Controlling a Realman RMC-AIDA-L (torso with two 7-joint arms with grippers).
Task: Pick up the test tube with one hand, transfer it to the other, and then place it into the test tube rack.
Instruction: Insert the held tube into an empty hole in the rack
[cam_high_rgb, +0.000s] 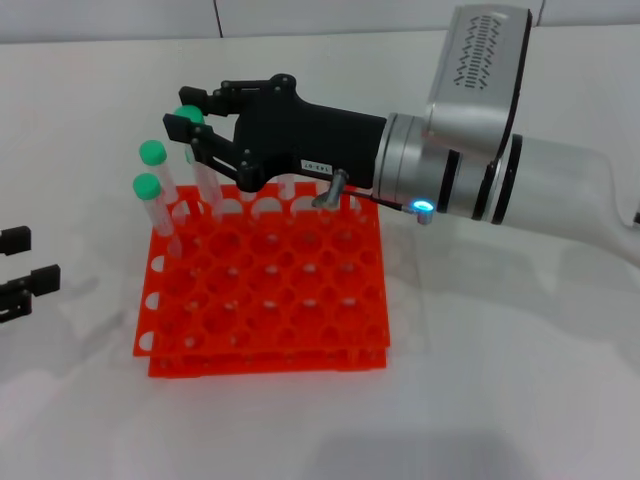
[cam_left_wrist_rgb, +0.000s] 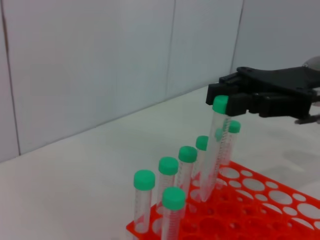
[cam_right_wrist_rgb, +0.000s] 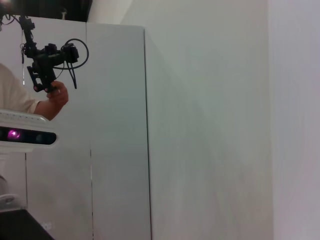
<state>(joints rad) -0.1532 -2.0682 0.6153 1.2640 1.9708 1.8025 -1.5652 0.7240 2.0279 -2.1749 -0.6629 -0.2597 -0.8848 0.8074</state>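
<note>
My right gripper (cam_high_rgb: 186, 108), black with a white label and a blue ring light, reaches over the back left corner of the orange-red test tube rack (cam_high_rgb: 270, 300). It is shut on the green cap end of a test tube (cam_high_rgb: 207, 185). In the left wrist view this gripper (cam_left_wrist_rgb: 227, 97) holds the tube (cam_left_wrist_rgb: 216, 145) tilted, with its round bottom in the air above the rack. My left gripper (cam_high_rgb: 20, 262) is open and empty at the table's left edge, apart from the rack.
Other green-capped tubes (cam_high_rgb: 150, 170) stand along the rack's back edge and at its back left corner; several show in a row in the left wrist view (cam_left_wrist_rgb: 168, 167). The rest of the rack's holes are bare. The right wrist view shows wall panels, a person's hand holding a black device, and a white sensor bar with a pink light.
</note>
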